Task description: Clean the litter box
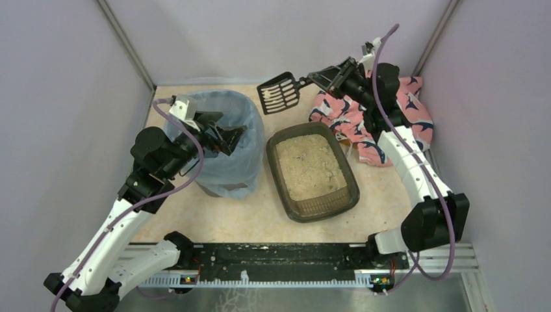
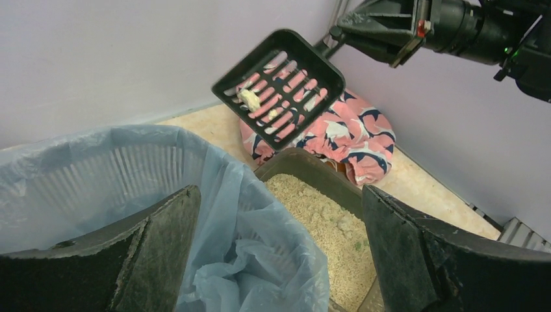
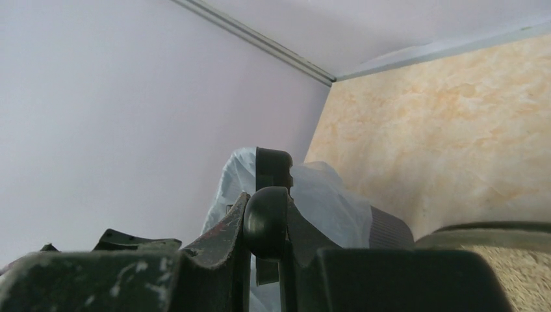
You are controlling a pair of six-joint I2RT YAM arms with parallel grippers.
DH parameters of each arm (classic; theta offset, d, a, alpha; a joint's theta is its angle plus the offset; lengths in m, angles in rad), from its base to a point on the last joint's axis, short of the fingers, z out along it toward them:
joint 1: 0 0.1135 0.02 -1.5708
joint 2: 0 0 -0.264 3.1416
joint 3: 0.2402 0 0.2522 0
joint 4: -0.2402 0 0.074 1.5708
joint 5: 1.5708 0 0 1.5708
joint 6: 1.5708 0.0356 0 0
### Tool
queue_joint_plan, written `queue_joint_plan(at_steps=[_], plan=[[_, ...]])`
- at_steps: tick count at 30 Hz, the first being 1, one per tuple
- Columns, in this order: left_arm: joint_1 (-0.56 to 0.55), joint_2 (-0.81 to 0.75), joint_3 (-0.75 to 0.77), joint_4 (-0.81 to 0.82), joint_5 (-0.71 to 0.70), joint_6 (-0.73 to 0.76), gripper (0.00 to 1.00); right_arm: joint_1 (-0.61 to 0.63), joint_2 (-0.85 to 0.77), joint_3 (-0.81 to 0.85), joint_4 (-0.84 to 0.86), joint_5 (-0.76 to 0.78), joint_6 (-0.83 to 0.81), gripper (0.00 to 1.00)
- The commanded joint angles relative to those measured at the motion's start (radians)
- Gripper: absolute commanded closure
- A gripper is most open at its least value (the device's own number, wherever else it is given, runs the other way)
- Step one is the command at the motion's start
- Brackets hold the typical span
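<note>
The dark brown litter box (image 1: 323, 209) with beige litter lies mid-table, just right of the bin. My right gripper (image 1: 312, 79) is shut on the handle of the black slotted scoop (image 1: 279, 93), held in the air behind the box's far end. In the left wrist view the scoop (image 2: 279, 88) carries pale clumps (image 2: 250, 99) and tilts. The right wrist view shows the right gripper (image 3: 266, 214) clamped on the round handle end. My left gripper (image 1: 234, 136) hangs open over the bin's right rim, nothing between its fingers (image 2: 162, 247). The litter box rim (image 2: 305, 159) shows below it.
A round bin lined with a translucent blue bag (image 1: 224, 172) stands left of the box; its bag (image 2: 97, 175) fills the lower left of the left wrist view. A pink patterned cloth (image 1: 364, 123) lies at the back right under the right arm. Purple walls close three sides.
</note>
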Motion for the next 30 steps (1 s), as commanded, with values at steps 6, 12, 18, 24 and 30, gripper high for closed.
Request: queue_joint_plan(at_steps=[6, 12, 18, 24, 30], plan=[[0.003, -0.036, -0.016, 0.017, -0.09, 0.046, 0.01, 0.178, 0.169, 0.274, 0.01, 0.067, -0.066, 1.0], [0.003, -0.079, -0.02, 0.013, -0.149, 0.053, 0.01, 0.31, 0.281, 0.502, -0.184, 0.116, -0.369, 1.0], [0.004, -0.096, -0.037, 0.004, -0.181, 0.061, 0.01, 0.46, 0.341, 0.658, -0.331, 0.24, -0.638, 1.0], [0.005, -0.085, -0.048, 0.014, -0.194, 0.064, 0.01, 0.639, 0.385, 0.776, -0.431, 0.39, -0.949, 1.0], [0.011, -0.085, -0.056, 0.024, -0.193, 0.06, 0.01, 0.709, 0.363, 0.748, -0.396, 0.525, -1.053, 1.0]])
